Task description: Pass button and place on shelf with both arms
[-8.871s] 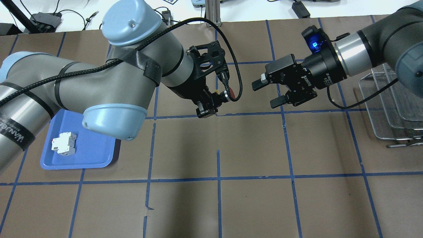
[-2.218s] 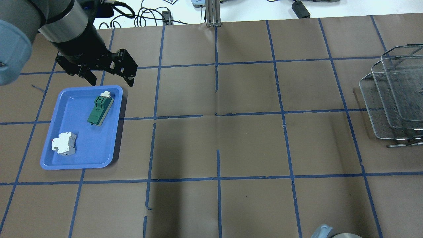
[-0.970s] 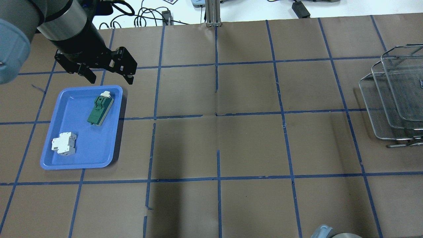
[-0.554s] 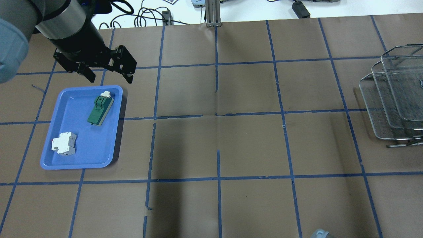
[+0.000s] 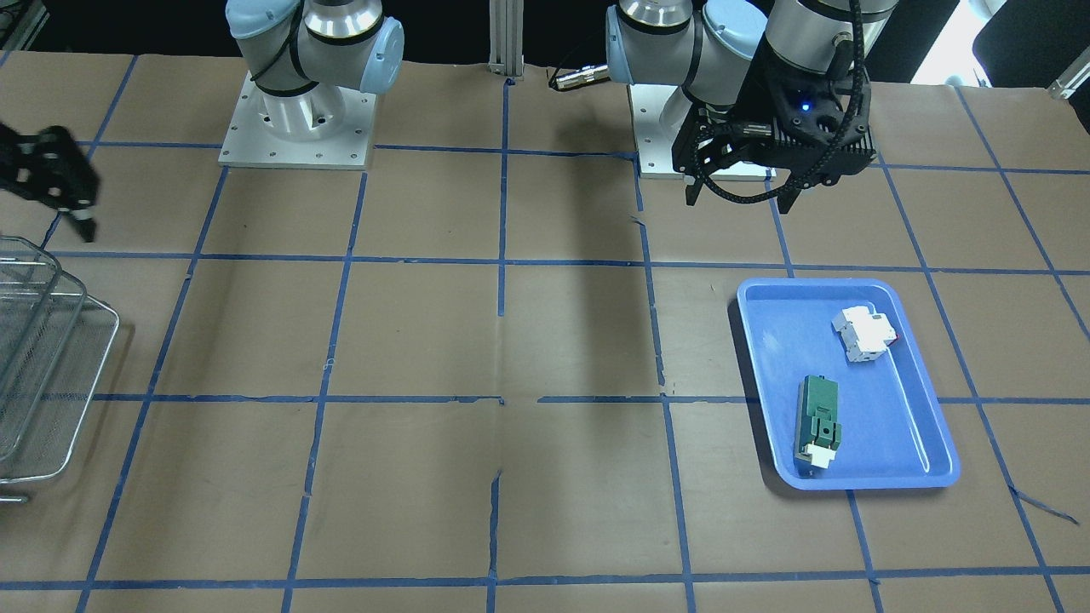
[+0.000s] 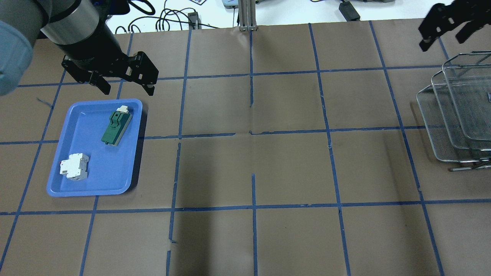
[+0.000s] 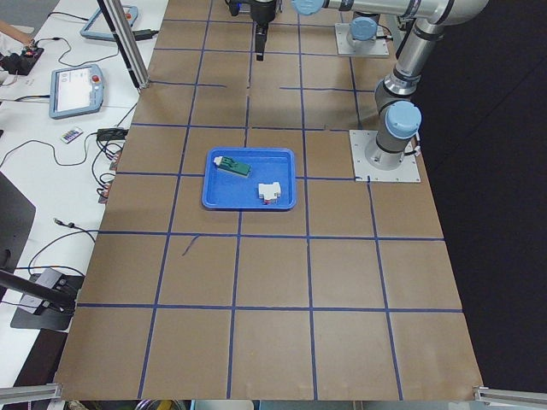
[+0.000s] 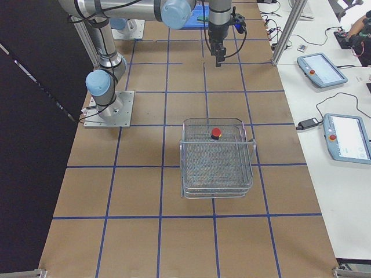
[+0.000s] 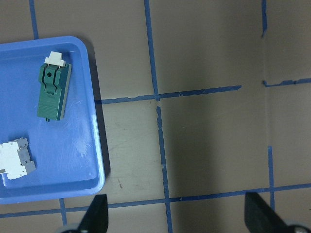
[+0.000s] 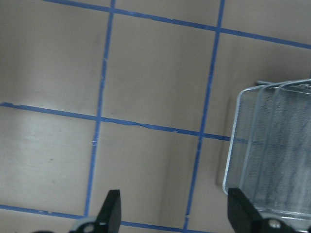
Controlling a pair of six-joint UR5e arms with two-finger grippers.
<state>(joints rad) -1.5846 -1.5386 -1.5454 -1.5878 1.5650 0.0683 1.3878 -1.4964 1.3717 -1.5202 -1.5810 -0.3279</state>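
The button [image 8: 215,133], with its red cap up, sits on the top tier of the wire shelf [image 8: 217,168], near that tier's far end; only the exterior right view shows it. The shelf stands at the table's right end [image 6: 441,126], and also shows in the front view [image 5: 51,340] and the right wrist view [image 10: 272,145]. My left gripper [image 6: 127,91] is open and empty, just beyond the blue tray's far edge [image 5: 739,204] [image 9: 176,216]. My right gripper [image 6: 441,40] is open and empty, raised beside the shelf's far corner [image 10: 175,211].
A blue tray [image 6: 92,180] at the table's left holds a white breaker block [image 6: 73,166] and a green module [image 6: 116,124]. Brown paper with blue tape lines covers the table. Cables and a post lie along the far edge.
Earlier my left gripper held the button toward the open right gripper. Now it is empty by the tray, holding still. The right gripper has just come into view at the shelf's far corner.
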